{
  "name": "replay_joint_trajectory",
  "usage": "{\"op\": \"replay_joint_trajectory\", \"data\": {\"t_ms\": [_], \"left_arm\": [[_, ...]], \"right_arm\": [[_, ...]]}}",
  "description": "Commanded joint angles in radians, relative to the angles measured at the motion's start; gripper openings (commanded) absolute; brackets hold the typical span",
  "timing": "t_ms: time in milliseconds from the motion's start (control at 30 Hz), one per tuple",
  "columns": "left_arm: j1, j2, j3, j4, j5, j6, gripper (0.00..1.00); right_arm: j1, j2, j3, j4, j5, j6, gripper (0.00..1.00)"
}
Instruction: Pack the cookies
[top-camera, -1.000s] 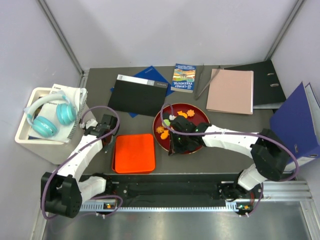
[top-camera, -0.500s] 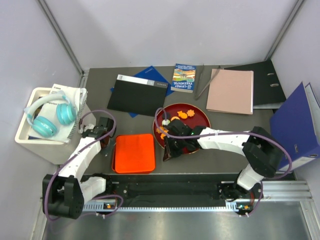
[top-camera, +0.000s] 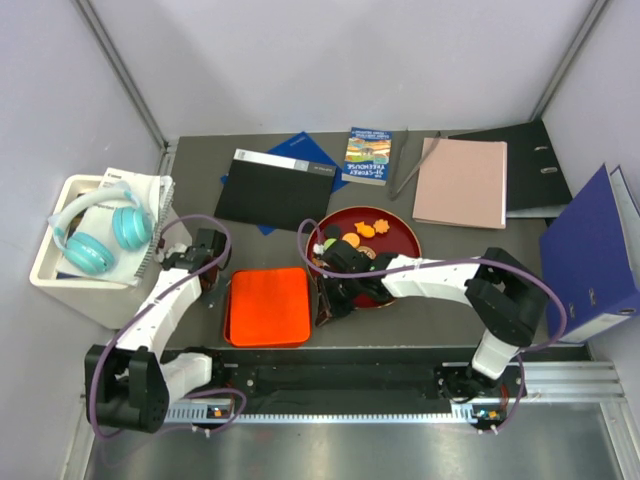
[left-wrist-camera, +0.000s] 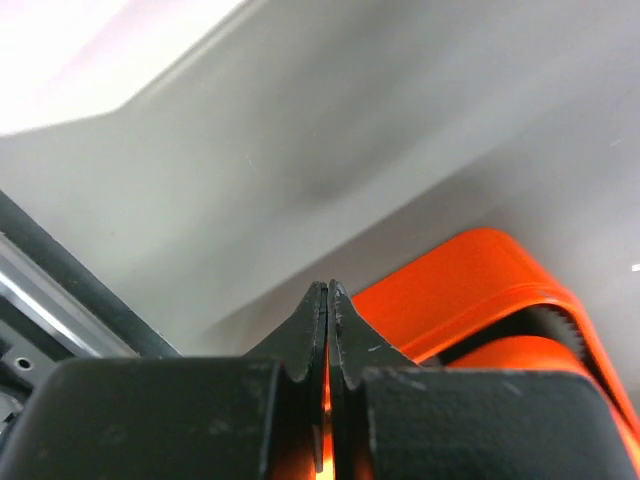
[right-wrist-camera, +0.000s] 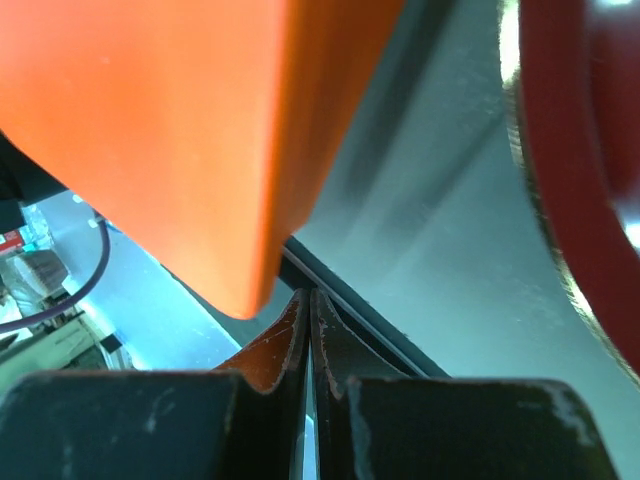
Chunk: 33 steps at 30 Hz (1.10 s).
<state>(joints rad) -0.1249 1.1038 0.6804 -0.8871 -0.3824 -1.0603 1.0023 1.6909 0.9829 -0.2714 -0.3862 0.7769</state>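
Note:
Several small cookies (top-camera: 362, 229), orange shapes plus a green and a dark disc, lie in a dark red round plate (top-camera: 400, 232). An orange lidded box (top-camera: 267, 306) sits to its left, and shows in the left wrist view (left-wrist-camera: 470, 290) and the right wrist view (right-wrist-camera: 190, 120). My right gripper (top-camera: 325, 307) is shut and empty, low between the box's right edge and the plate. My left gripper (top-camera: 207, 290) is shut and empty, just off the box's left edge. The plate's rim shows in the right wrist view (right-wrist-camera: 575, 150).
A white bin (top-camera: 60, 270) with teal headphones (top-camera: 95, 235) stands at the left. Black folder (top-camera: 272, 188), blue folder (top-camera: 300, 150), a book (top-camera: 367, 155), a pink folder (top-camera: 461, 182), a black binder (top-camera: 530, 170) and a blue binder (top-camera: 590, 250) lie behind and right.
My right gripper has moved left and toward me, off the plate and down beside the box's right edge. My left gripper has stayed just off the box's left edge.

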Motion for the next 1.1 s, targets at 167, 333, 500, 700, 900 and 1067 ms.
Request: {"op": "replay_joint_trajectory", "data": {"t_ms": [167,333,500,700,900,1067], "left_arm": [[0.007,0.004,0.152,-0.073,-0.15,0.008,0.0],[0.007,0.008,0.157,-0.064,-0.145,0.014,0.0],[0.007,0.007,0.14,-0.056,-0.138,0.019,0.0],[0.007,0.008,0.134,-0.055,-0.135,0.022,0.0],[0.007,0.01,0.131,-0.049,-0.125,0.022,0.0],[0.007,0.008,0.125,-0.046,-0.119,0.022,0.0]], "right_arm": [[0.024,0.024,0.08,0.02,-0.02,-0.001,0.0],[0.024,0.03,0.094,0.028,-0.036,-0.004,0.0],[0.024,0.032,0.094,0.057,-0.051,-0.007,0.0],[0.025,0.029,0.092,0.096,-0.079,-0.01,0.0],[0.025,0.03,0.105,0.112,-0.102,-0.018,0.0],[0.024,-0.002,0.114,0.086,-0.047,-0.031,0.0]]}}
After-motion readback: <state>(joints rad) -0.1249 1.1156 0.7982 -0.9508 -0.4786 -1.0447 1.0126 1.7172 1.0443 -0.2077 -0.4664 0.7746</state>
